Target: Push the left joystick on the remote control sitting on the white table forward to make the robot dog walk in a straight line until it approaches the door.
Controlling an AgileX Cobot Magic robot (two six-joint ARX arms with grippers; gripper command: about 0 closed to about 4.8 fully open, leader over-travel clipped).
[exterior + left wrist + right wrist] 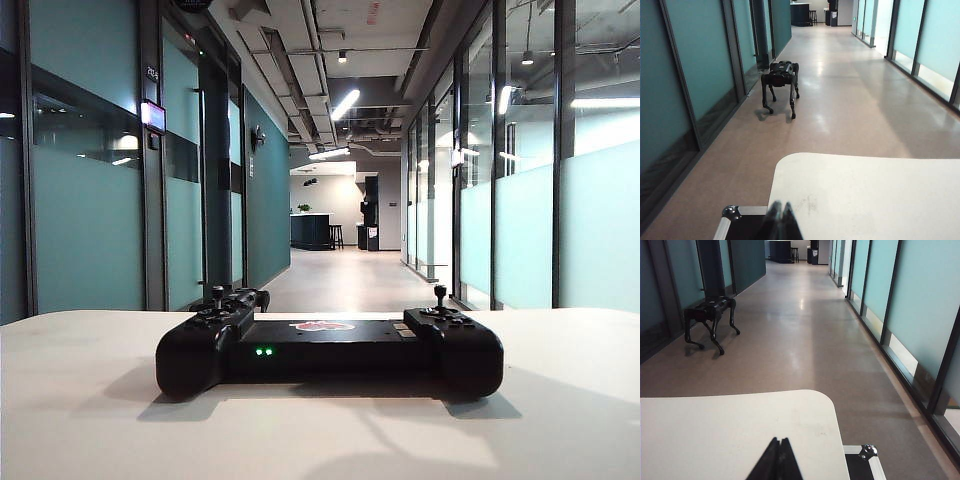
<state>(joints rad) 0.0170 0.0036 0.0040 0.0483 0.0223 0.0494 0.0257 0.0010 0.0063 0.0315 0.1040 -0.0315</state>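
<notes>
The black remote control [330, 345] lies on the white table [100, 420], two green LEDs lit on its near face. Its left joystick [217, 293] stands upright and untouched, as does the right one [439, 294]. No gripper shows in the exterior view. The robot dog [781, 75] stands on all four legs on the corridor floor beyond the table, close to the teal glass wall and a dark door frame [760, 30]; it also shows from the right wrist [707, 312]. My left gripper [780, 205] and right gripper [779, 440] hover over the table's near part, both shut and empty.
A long corridor with a shiny floor runs ahead between frosted glass walls to a lounge at the far end. Metal-edged black cases sit beside the table, one at each wrist view's edge [732, 212] [867, 450]. The table's far corners are rounded [825, 397].
</notes>
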